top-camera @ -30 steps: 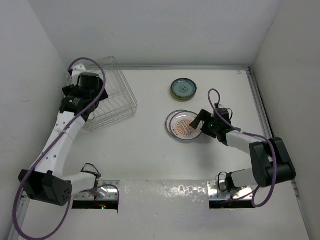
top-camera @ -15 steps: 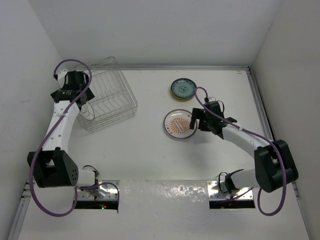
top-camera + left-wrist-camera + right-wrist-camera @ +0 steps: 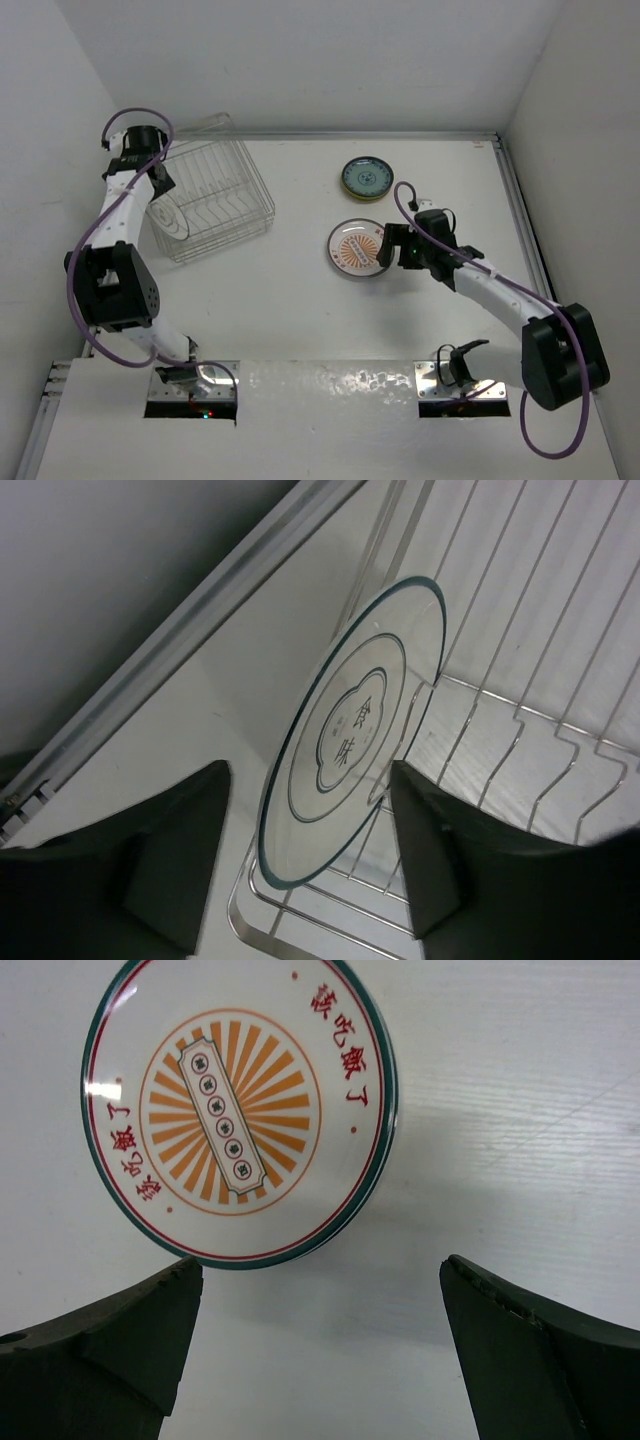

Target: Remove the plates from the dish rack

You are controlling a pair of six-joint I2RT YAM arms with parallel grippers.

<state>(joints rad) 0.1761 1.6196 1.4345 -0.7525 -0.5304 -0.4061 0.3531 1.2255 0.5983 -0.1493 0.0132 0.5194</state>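
Note:
The dish rack (image 3: 232, 190) stands at the far left. One white plate with a teal rim (image 3: 168, 216) stands on edge in its left end slots. In the left wrist view this plate (image 3: 350, 730) leans in the rack wires (image 3: 520, 718). My left gripper (image 3: 158, 186) is open above it (image 3: 310, 870), a finger on each side of the plate's lower edge, not touching. A white plate with an orange sunburst (image 3: 356, 249) lies flat on the table. My right gripper (image 3: 388, 246) is open and empty just right of that plate (image 3: 235, 1110), its fingers (image 3: 110, 1345) off the rim.
A teal-patterned plate (image 3: 366, 177) lies flat behind the sunburst plate. White walls close in the table on the left, back and right. The rack sits close to the left wall (image 3: 120, 590).
My left arm swung to the rack's far left end and now straddles the standing plate. My right gripper rose a little off the sunburst plate's right edge, and the plate lies slightly further left.

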